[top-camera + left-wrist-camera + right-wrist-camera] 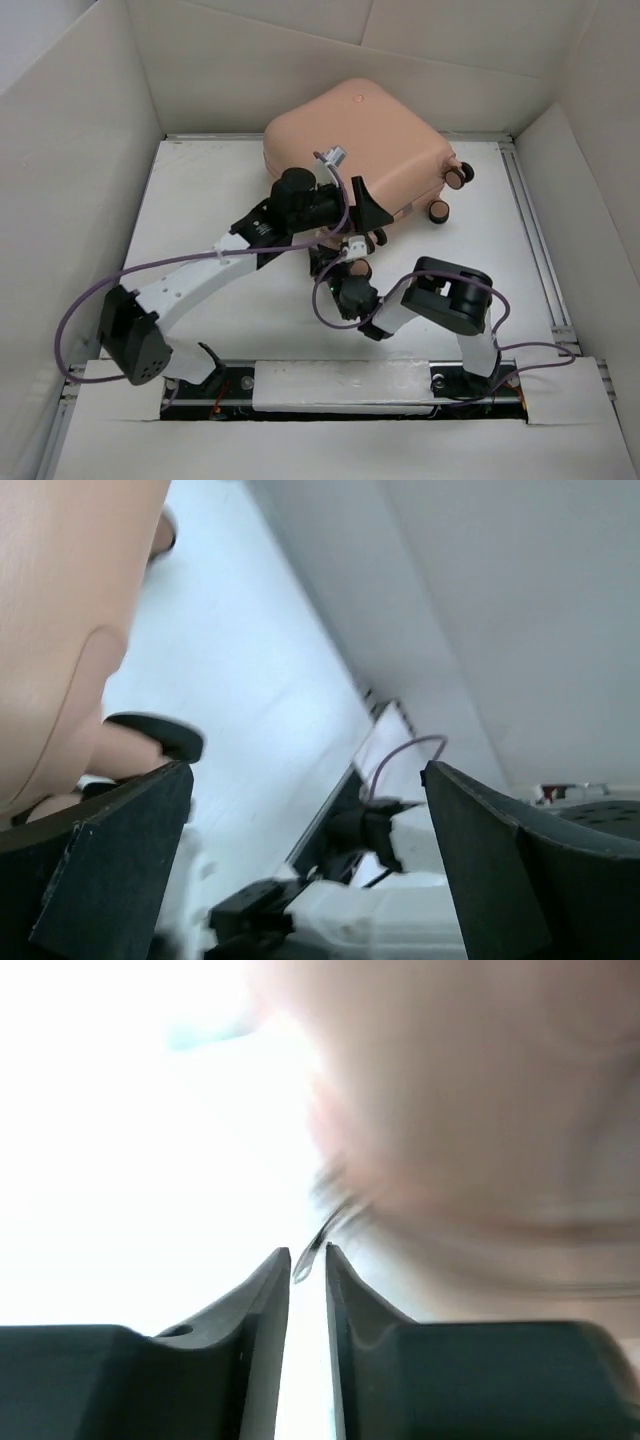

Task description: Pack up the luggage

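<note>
The salmon-pink luggage (pixel 360 140) lies shut at the back middle of the table, its wheels (pixel 459 176) facing right. My left gripper (pixel 358 222) is at the case's near edge, open wide with nothing between its fingers. In the left wrist view that gripper (pixel 308 780) shows the pink shell (pixel 60 600) and a black wheel (pixel 160 735) beside its left finger. My right gripper (pixel 340 262) sits just in front of the case. Its tips (pixel 308 1252) stand a narrow gap apart, and a thin metal zipper pull (pixel 316 1243) hangs loose between them under the blurred luggage (pixel 450 1090).
White cardboard walls (pixel 80 150) enclose the table on the left, back and right. A metal rail (pixel 535 230) runs along the right side. The two arms cross close together at the table's middle; the right arm (pixel 380 830) shows in the left wrist view.
</note>
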{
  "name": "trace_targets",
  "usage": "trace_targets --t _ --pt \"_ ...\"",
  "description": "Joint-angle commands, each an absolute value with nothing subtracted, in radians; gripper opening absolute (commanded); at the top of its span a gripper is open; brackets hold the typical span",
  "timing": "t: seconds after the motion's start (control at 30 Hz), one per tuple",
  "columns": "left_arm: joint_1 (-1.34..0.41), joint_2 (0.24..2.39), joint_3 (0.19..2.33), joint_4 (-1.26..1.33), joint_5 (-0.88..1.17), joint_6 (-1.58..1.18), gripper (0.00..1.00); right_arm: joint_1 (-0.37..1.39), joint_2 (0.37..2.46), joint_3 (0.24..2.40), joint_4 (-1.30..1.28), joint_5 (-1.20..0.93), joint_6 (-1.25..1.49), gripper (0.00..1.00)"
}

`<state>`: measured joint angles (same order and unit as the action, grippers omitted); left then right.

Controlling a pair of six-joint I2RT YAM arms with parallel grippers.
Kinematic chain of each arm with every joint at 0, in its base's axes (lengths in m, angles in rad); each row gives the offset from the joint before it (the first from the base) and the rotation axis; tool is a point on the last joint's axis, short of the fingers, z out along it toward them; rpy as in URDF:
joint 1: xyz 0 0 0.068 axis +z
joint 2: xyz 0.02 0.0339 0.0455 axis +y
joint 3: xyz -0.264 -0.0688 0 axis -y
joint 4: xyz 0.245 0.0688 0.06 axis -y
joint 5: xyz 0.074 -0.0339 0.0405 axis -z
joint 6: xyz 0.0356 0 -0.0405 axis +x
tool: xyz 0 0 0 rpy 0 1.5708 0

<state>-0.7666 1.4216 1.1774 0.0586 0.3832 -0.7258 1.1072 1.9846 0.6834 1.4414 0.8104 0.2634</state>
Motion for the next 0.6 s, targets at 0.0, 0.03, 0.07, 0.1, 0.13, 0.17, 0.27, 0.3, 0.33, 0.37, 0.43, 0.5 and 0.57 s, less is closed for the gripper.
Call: trace_targets --t 0.0,0.03,0.07,0.1,0.13,0.17,0.27,0.3,0.33,0.37,0.43,0.5,0.57 --pt "-0.772 1.286 1.247 0.189 0.336 -0.718 1.00 1.167 1.971 0.674 1.764 0.546 0.278 0.42" --pt "-0.772 1.263 1.247 0.131 0.254 -0.684 1.00 1.176 1.948 0.645 1.790 0.546 0.278 0.51" --pt "-0.772 1.208 1.238 0.105 0.209 -0.674 1.00 1.189 1.921 0.579 1.810 0.546 0.278 0.58" --pt "-0.772 1.175 1.218 0.080 0.155 -0.661 1.00 1.198 1.842 0.549 1.792 0.555 0.287 0.69" --pt "-0.772 1.142 1.206 0.036 0.050 -0.651 1.00 1.207 1.794 0.523 1.760 0.555 0.287 0.72" --pt "-0.772 1.106 1.191 0.017 0.008 -0.641 1.00 1.227 1.743 0.505 1.712 0.566 0.287 0.75" --pt "-0.772 0.968 1.137 -0.067 -0.128 -0.641 1.00 1.279 1.528 0.483 1.438 0.566 0.249 1.00" --pt "-0.772 0.901 1.126 -0.092 -0.150 -0.641 1.00 1.291 1.472 0.483 1.364 0.592 0.249 1.00" --pt "-0.772 0.869 1.094 -0.116 -0.173 -0.641 1.00 1.305 1.353 0.495 1.192 0.601 0.236 1.00" --pt "-0.772 0.833 1.072 -0.135 -0.199 -0.641 1.00 1.316 1.289 0.508 1.086 0.601 0.236 1.00" --pt "-0.772 0.732 1.002 -0.181 -0.199 -0.653 1.00 1.328 1.171 0.579 0.699 0.627 0.245 1.00" --pt "-0.772 0.663 0.945 -0.207 -0.199 -0.676 1.00 1.344 1.010 0.623 0.480 0.688 0.291 1.00" --pt "-0.772 0.562 0.857 -0.219 -0.199 -0.695 1.00 1.344 0.857 0.658 0.215 0.745 0.323 1.00"
